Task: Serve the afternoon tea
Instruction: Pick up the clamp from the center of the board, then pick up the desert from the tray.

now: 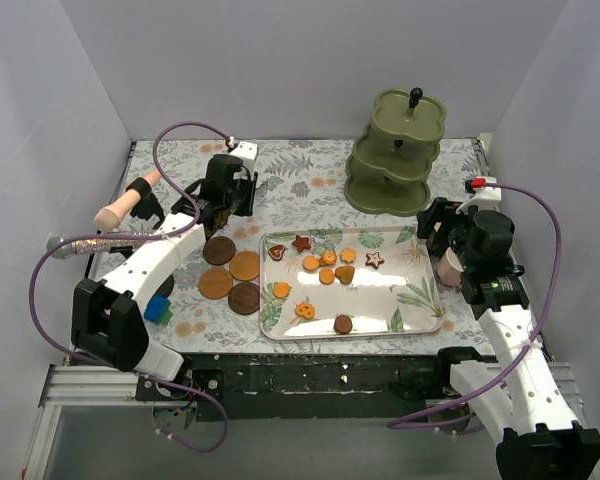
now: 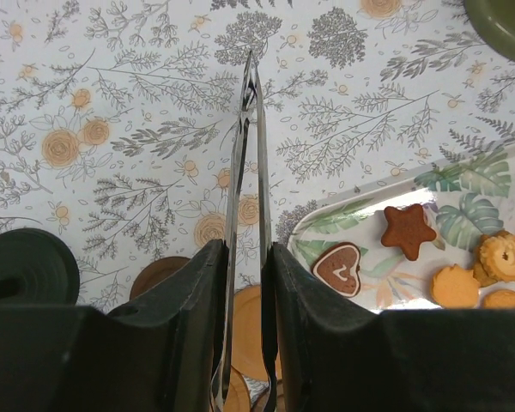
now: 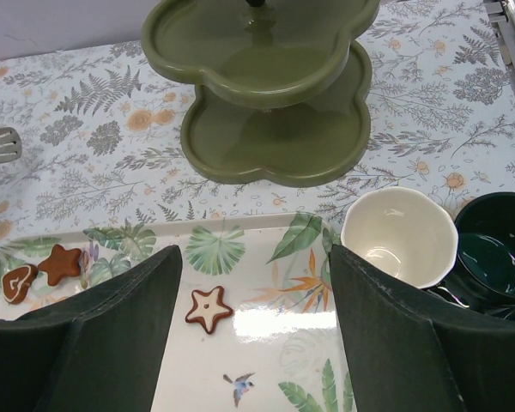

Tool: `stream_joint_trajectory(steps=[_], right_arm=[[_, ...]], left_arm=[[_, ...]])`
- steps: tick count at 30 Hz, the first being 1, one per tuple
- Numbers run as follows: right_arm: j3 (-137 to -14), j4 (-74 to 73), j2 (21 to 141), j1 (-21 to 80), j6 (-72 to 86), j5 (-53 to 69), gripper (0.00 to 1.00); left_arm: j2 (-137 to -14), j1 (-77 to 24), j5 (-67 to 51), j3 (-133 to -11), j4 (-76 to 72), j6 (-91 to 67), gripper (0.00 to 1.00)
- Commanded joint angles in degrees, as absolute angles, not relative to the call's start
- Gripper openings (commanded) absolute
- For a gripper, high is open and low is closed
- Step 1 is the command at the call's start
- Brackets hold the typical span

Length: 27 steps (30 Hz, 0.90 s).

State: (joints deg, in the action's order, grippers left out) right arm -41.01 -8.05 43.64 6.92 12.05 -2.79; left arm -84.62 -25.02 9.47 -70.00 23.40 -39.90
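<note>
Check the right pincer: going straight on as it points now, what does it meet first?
The right pincer likely meets the leaf-print tray first, by the white-edged star biscuit; if its line runs flatter than it looks, the olive-green tiered stand beyond.

Robot test cell, laboratory type. Indicators: plain white walls [image 1: 50, 100] enclosing the work surface on three sides; two robot arms [image 1: 150, 255] bolted to a metal frame [image 1: 90, 385]; exposed purple cables [image 1: 190, 125]; a flower-print cloth [image 1: 310, 165] laid as staging.
</note>
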Motion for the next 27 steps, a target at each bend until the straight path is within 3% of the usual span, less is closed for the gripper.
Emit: stream_joint_trajectory(steps=[1, 18, 27], right_arm=[[-41.40, -6.42, 43.77, 6.86, 12.04, -2.20, 0.78], [-42.01, -6.15, 44.82, 6.86, 12.22, -1.67, 0.78], [-41.84, -6.42, 44.39, 6.86, 12.30, -1.32, 0.77]], left_arm=[[-79.89, -25.84, 10.99, -72.94, 27.14, -40.69, 0.27], [-69.61, -35.24, 7.74, -75.32, 42.10, -48.60, 0.27], [-70.31, -37.70, 6.16, -75.50, 44.56, -47.99, 0.36]])
